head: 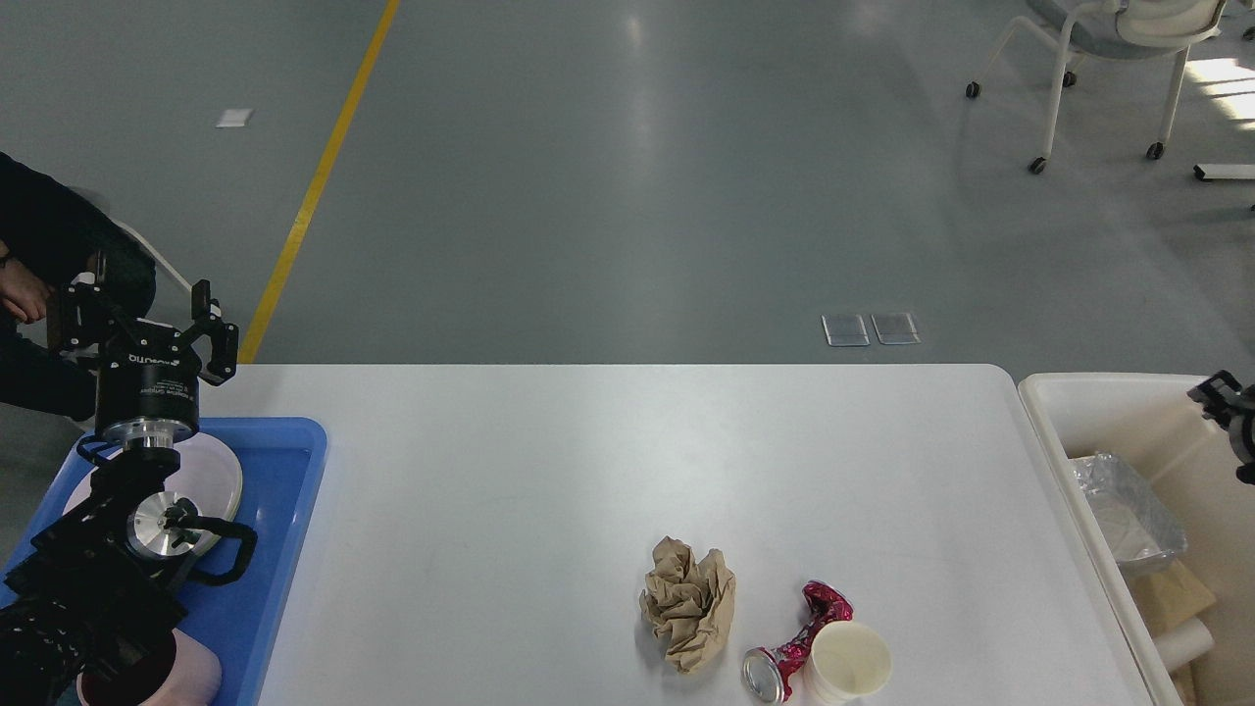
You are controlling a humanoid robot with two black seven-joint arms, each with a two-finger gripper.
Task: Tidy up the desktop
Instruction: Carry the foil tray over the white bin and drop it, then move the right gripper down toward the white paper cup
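Where the frame cuts it, right hand [1228, 407] seems empty.

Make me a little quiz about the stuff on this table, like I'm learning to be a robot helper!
1. True or false: the shiny crumpled foil tray lies inside the cream-white rectangular bin.
2. What touches the white paper cup on the large white desktop?
A. the crumpled brown paper ball
B. the crushed red drink can
C. the blue plastic tray
3. Fill in: the left claw hangs over the blue tray with its fingers ____.

Key
1. True.
2. B; the brown paper ball lies apart, to the cup's left.
3. Open; it holds nothing.
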